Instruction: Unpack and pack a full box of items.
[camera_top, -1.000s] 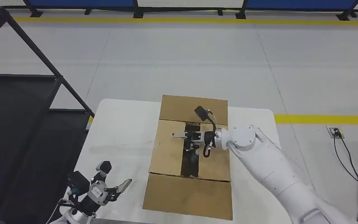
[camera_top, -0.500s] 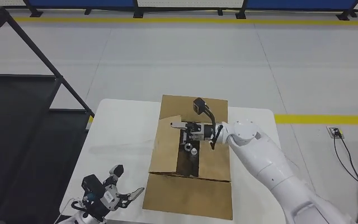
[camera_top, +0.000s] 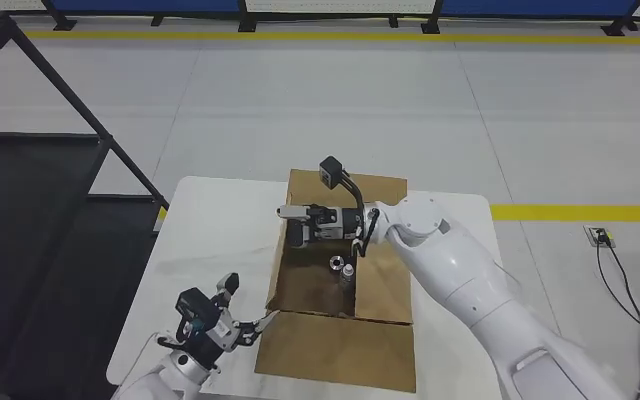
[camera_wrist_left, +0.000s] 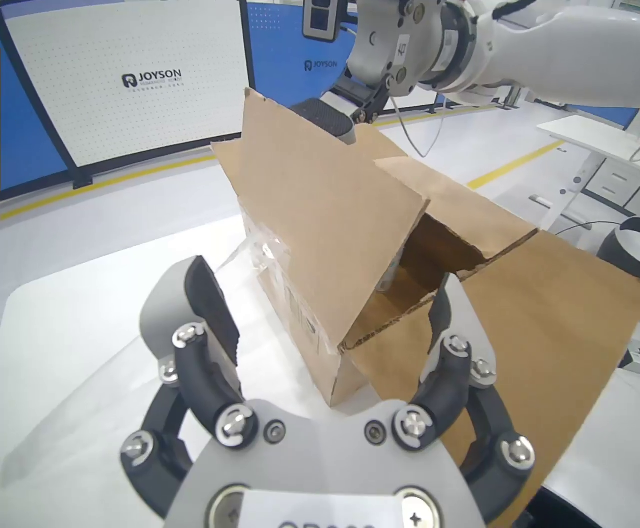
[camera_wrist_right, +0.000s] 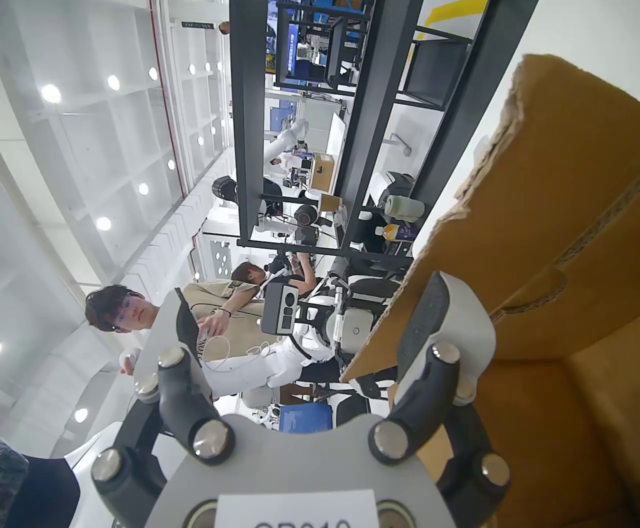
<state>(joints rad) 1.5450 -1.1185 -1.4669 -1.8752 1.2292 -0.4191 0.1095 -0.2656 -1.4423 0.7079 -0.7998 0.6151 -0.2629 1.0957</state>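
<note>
The cardboard box (camera_top: 380, 290) stands on the white table (camera_top: 215, 240) with its near flap (camera_top: 335, 350) and far flap laid out flat. Its left flap (camera_wrist_left: 300, 215) stands upright. My right gripper (camera_top: 293, 222) is open at that flap's top edge, with one finger (camera_wrist_right: 435, 320) against the cardboard (camera_wrist_right: 540, 225) and the other outside it. Inside the box I see small bottle tops (camera_top: 340, 267). My left gripper (camera_top: 250, 305) hovers open and empty just off the box's near left corner (camera_wrist_left: 335, 385), its fingers (camera_wrist_left: 210, 305) spread wide.
A black metal frame (camera_top: 60, 200) stands beside the table's left edge. Bare tabletop lies left of the box. The right arm (camera_top: 450, 270) crosses over the box from the right side. People stand far off in the room behind.
My right gripper has swept left across the box, taking the left flap from lying over the opening to upright. My left gripper has come in toward the box's near left corner.
</note>
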